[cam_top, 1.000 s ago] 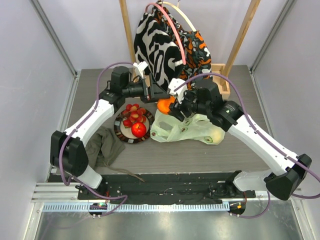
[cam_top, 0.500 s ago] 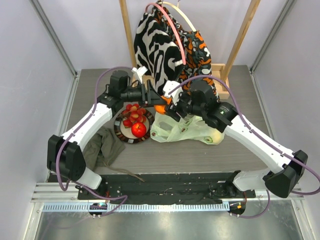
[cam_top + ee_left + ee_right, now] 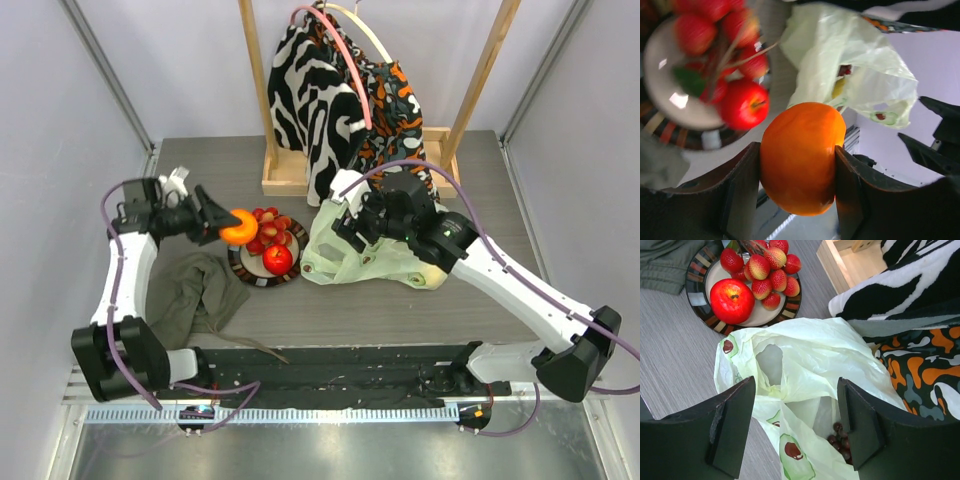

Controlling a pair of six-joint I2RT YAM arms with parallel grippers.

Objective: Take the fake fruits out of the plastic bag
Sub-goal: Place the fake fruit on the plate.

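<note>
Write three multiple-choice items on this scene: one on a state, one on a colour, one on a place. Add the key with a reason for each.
1. The left end effector is
A. open and empty
B. shut on the orange fruit
C. out of view

2. The plastic bag is
A. pale green
B. blue
C. black

3. The red apple lies
A. in the plastic bag
B. on the plate
C. in the left end effector

Key:
1 B, as the left wrist view shows it clamping the fruit from both sides.
2 A, as the thin film is pale green with avocado prints.
3 B, as it sits beside the lychees inside the dark rim.
</note>
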